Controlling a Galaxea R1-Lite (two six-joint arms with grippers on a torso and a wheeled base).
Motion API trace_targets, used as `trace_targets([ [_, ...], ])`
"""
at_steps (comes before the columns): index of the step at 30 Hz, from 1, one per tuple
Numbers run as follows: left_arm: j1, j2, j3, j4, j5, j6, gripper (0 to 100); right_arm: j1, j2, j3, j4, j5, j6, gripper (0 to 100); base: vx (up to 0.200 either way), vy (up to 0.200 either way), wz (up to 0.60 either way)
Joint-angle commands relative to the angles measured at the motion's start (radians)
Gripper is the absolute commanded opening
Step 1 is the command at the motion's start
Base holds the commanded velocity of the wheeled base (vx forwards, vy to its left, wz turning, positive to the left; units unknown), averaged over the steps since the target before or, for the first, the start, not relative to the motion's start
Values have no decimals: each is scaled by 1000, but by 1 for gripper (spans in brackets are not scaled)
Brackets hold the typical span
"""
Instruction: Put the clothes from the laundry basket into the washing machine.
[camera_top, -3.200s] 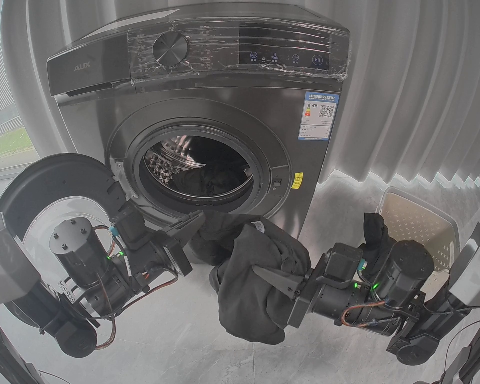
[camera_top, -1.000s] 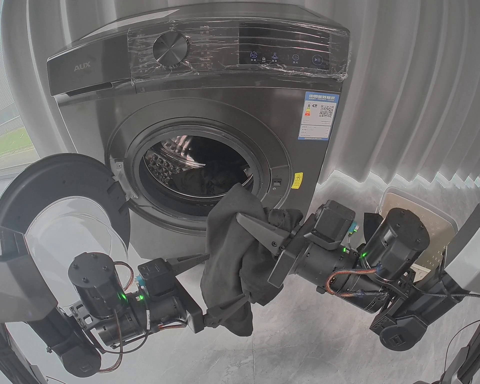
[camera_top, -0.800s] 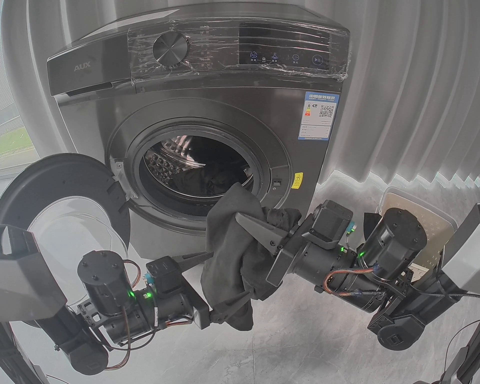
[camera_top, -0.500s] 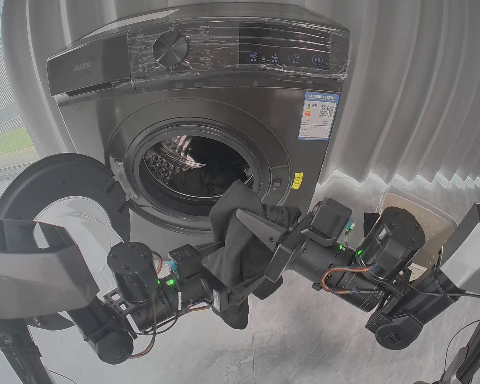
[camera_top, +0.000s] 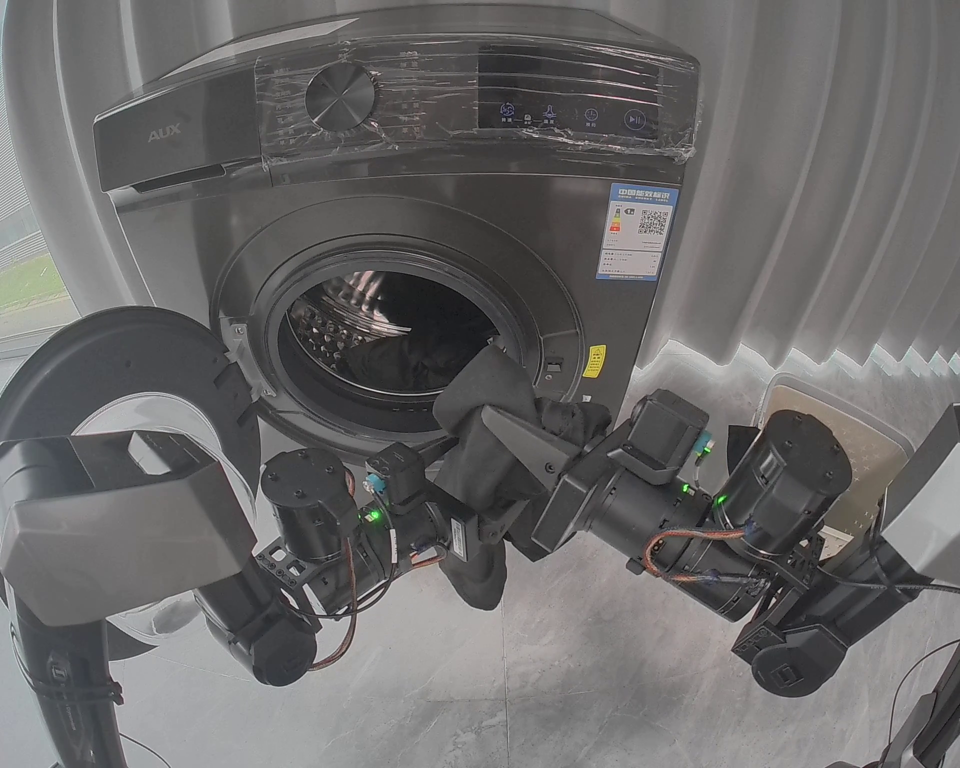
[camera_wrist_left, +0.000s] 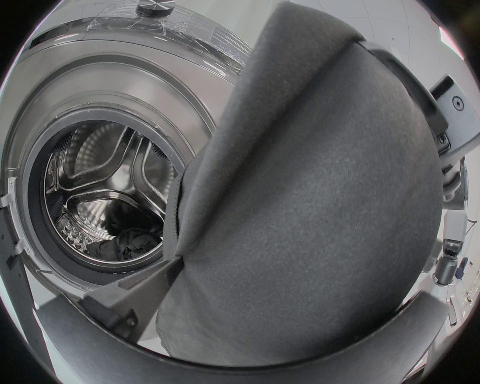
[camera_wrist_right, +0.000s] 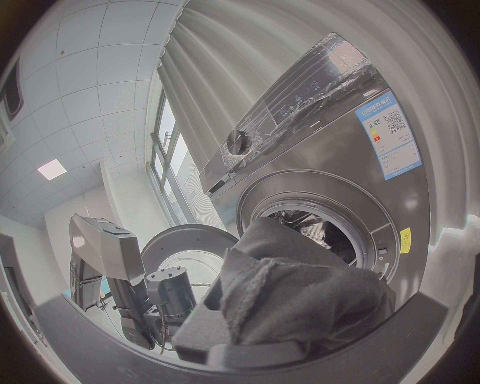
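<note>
Charcoal cloth is what both arms are busy with: one dark garment (camera_top: 490, 395) bunched right in front of the washing machine's (camera_top: 400, 200) open porthole (camera_top: 395, 335). The right gripper (camera_top: 505, 455) bears the weight. Its fingers look clamped on a thick wad, though folds hide the lower one, so I can't swear to it. The rest spills over its upper finger and hangs below.

The left gripper (camera_top: 470, 495) sits just under and beside it, fingers spread wide and pinching nothing, with the hanging cloth lying across the gap between them. I read that as a new grip in the making, the fingers starting to close on the hanging cloth before the bundle goes in.

From the fingertips, the opening is just ahead and slightly higher, and the garment's top fold overlaps its lower rim. More dark clothes (camera_wrist_left: 125, 242) lie deep in the drum beyond. Behind the right wrist stands the laundry basket (camera_top: 850, 430), and the door (camera_top: 110, 370) is swung wide on the left arm's outer side.
</note>
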Motion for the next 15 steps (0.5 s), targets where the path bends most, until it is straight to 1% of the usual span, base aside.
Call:
trace_targets([
  [1,2,8,-12,-2,2,-1,0,-5,-2,-2,-2,-5,8,0,0,0,0],
  [4,0,7,-5,-4,2,-9,0,-15,-5,-3,-2,-6,9,0,0,0,0],
  [7,0,-4,15,-4,2,-10,0,-32,-5,-2,-2,-6,9,0,0,0,0],
  [12,0,-113,87,-4,0,-16,0,-99,-14,6,-2,-8,12,0,0,0,0],
  [15,0,-196,138,-4,0,-19,0,-125,-14,20,-2,-6,12,0,0,0,0],
])
